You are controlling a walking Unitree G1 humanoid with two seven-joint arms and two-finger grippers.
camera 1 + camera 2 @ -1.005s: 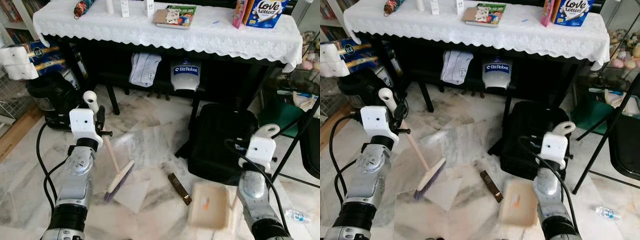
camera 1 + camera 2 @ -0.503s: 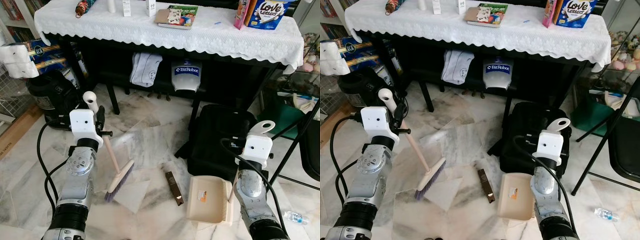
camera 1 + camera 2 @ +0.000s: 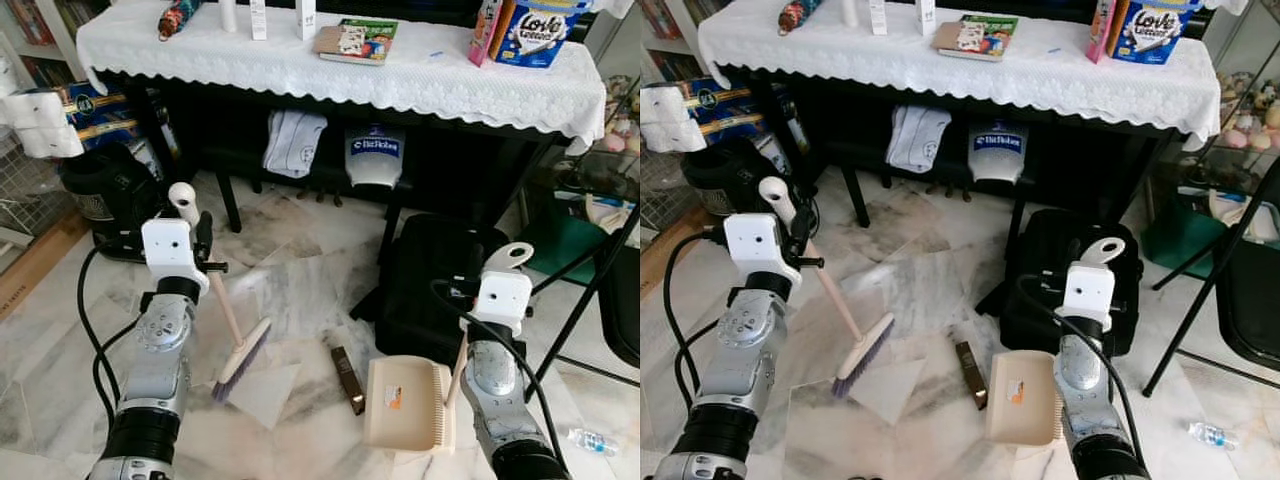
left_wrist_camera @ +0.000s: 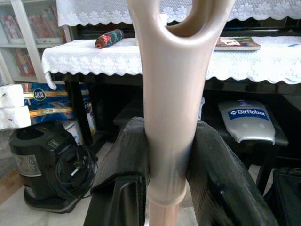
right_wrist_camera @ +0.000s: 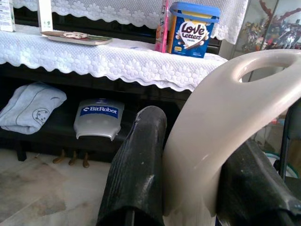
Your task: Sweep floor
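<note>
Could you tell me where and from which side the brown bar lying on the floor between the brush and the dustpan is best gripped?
Grip the brown bar at its middle, from straight above, claw fingers across its narrow width. It lies flat on the marble floor, long and slim, so only its two long edges offer purchase. Both claws are occupied now: left claw on the brush, right claw on the dustpan.

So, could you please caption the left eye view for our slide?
Left gripper holds a brush, right gripper a dustpan, beside a brown bar on marble floor.
</note>
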